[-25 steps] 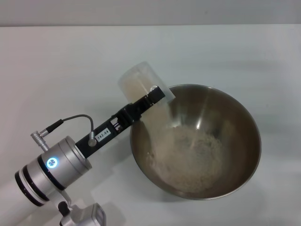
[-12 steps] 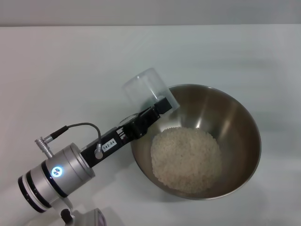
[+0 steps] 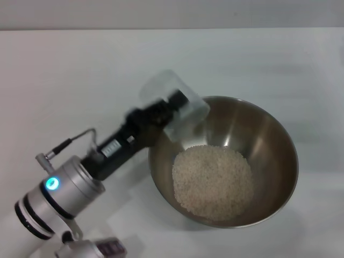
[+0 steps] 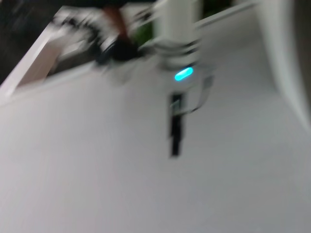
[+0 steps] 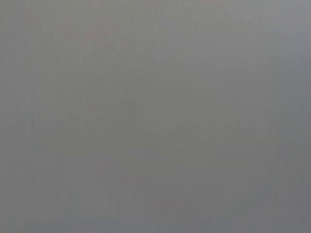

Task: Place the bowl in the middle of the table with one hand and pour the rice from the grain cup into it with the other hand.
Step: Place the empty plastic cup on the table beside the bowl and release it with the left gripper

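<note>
Head view, nearest first: the left arm's silver wrist with its lit blue ring sits low at the near left, and its black left gripper (image 3: 171,106) reaches forward and to the right from there. Its fingers are clamped on the grain cup (image 3: 174,103), which lies tilted on its side and looks empty, its mouth hanging over the far-left rim of the bowl (image 3: 274,142). Just to the right of the gripper, the bowl stands on the table (image 3: 70,80) with the rice (image 3: 213,183) heaped in its bottom. The left wrist view is blurred, showing mostly white tabletop. The right gripper does not appear in the head view; its wrist view is plain grey.
</note>
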Controlling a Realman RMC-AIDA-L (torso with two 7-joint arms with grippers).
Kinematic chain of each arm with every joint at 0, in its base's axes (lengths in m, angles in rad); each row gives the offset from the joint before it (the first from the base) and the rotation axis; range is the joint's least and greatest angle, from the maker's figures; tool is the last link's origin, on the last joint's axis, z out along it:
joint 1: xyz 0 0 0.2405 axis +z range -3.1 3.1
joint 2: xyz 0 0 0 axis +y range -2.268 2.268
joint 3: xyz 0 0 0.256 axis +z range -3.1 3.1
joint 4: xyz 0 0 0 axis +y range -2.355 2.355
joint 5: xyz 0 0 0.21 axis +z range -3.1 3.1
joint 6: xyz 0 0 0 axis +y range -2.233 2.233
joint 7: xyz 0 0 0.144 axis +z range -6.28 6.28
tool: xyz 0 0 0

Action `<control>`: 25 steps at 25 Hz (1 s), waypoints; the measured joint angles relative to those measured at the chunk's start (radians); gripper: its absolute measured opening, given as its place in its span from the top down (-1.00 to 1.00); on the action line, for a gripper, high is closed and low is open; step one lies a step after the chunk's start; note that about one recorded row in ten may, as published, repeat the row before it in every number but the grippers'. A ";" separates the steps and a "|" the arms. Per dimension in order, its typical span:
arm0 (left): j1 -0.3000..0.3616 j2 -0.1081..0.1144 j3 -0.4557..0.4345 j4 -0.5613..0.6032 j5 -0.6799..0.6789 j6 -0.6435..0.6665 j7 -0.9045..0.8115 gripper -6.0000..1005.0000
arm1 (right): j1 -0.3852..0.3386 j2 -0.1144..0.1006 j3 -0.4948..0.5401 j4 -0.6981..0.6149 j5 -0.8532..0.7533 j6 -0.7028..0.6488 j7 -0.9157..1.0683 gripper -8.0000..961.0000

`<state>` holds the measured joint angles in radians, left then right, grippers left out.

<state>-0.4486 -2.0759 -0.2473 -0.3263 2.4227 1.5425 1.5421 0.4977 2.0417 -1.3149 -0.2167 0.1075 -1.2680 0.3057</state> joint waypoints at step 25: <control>0.144 -0.004 -0.354 -0.048 -0.225 -0.403 -1.494 0.88 | -0.019 0.022 -0.025 -0.014 -0.034 0.026 0.115 -0.07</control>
<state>-0.3050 -2.0801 -0.6010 -0.3744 2.1974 1.1391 0.0484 0.4787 2.0639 -1.3403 -0.2306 0.0736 -1.2416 0.4209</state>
